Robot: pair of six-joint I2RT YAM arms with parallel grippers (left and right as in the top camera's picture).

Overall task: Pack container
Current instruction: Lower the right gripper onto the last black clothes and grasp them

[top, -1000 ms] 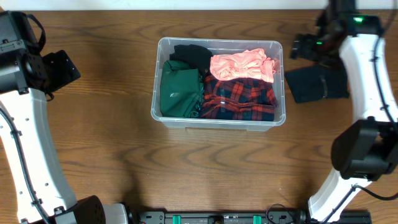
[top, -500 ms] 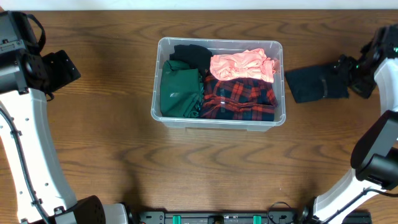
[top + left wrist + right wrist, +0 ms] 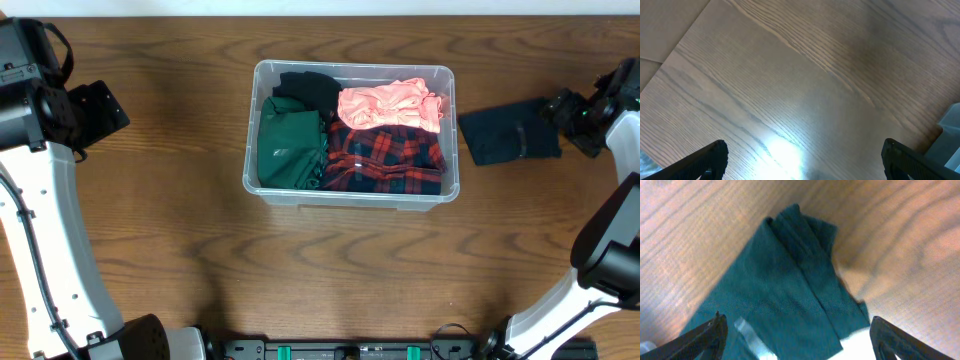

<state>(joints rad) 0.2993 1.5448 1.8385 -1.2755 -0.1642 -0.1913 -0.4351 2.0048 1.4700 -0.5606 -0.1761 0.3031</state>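
The container [image 3: 350,200], a clear plastic bin, stands mid-table holding a green garment [image 3: 288,145], a pink one [image 3: 390,105], a red plaid one [image 3: 388,160] and a black one [image 3: 308,86]. A dark folded garment [image 3: 508,134] lies on the table just right of the bin. My right gripper [image 3: 556,114] hovers at its right end, open. In the right wrist view the cloth [image 3: 785,290] fills the space between the wide jaws of that gripper [image 3: 797,332], and nothing is gripped. My left gripper [image 3: 102,110] is far left, open over bare wood [image 3: 802,152].
A corner of the bin [image 3: 952,135] shows at the right edge of the left wrist view. The table's far edge [image 3: 320,12] runs just behind the bin. The right arm's white link [image 3: 625,190] stands along the table's right side.
The right arm swung from behind the dark garment, near the bin's back right corner, out to the right edge, and now points at the garment's right end. The left arm stayed still.
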